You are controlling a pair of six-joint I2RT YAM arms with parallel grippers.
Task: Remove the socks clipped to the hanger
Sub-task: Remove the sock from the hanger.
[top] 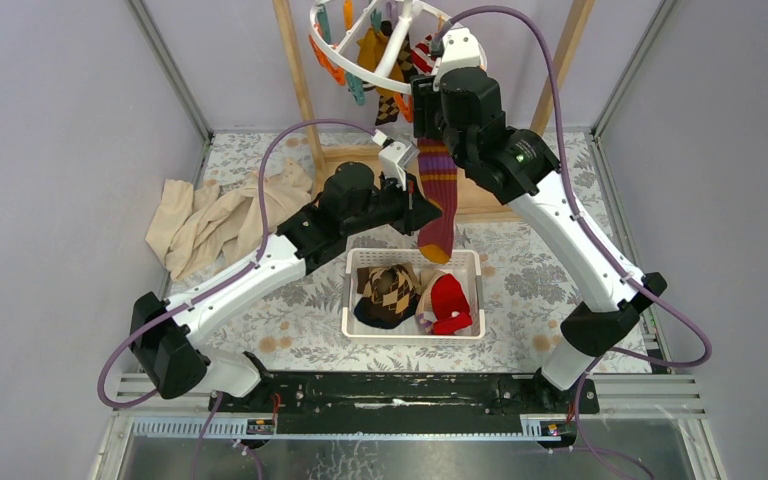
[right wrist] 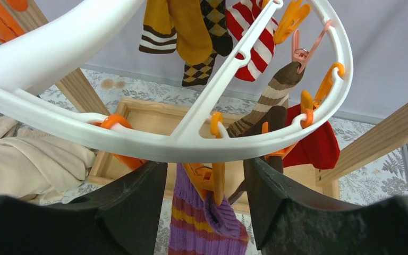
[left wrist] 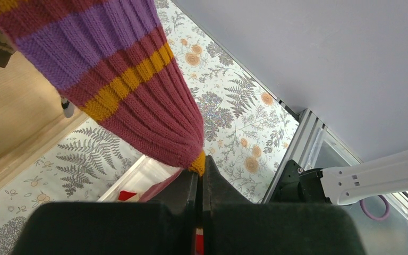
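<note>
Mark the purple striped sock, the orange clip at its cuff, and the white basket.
purple striped sock (top: 438, 195), top external view, mid-leg.
orange clip (right wrist: 213, 180), right wrist view, clip body above the cuff.
white basket (top: 412, 338), top external view, near rim.

In the top view the hanger (top: 390, 55) is cut off by the upper edge, and the top of the purple striped sock (top: 438, 195) is covered by the right gripper (top: 428, 105). In the left wrist view the sock's cuff is cropped, the basket (left wrist: 138, 178) is largely hidden behind the left gripper (left wrist: 200, 178), and the yellow heel is pinched.
</note>
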